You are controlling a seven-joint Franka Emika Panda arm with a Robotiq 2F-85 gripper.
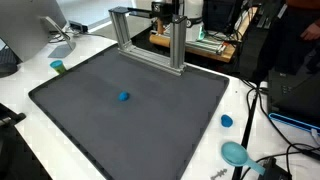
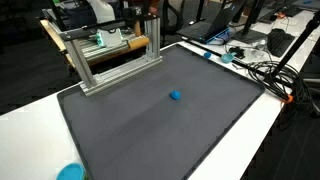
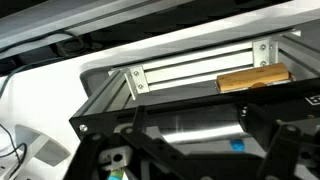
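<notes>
Grey mat (image 1: 160, 125) bears blue ball (image 1: 124, 97), well apart from hand (image 3: 195, 150).

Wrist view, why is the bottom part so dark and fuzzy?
In the wrist view the gripper sits close to the lens, dark and soft, while the white table behind glares; in both exterior views the light is even and the blue ball small but clear.

We've got our pincer (image 3: 192, 128) w/ jaws spread wide in wrist view, black fingers (image 3: 262, 130) well apart, coming in from bottom edge. In both exterior views the pincer hangs high, out of sight above top edge.
</notes>
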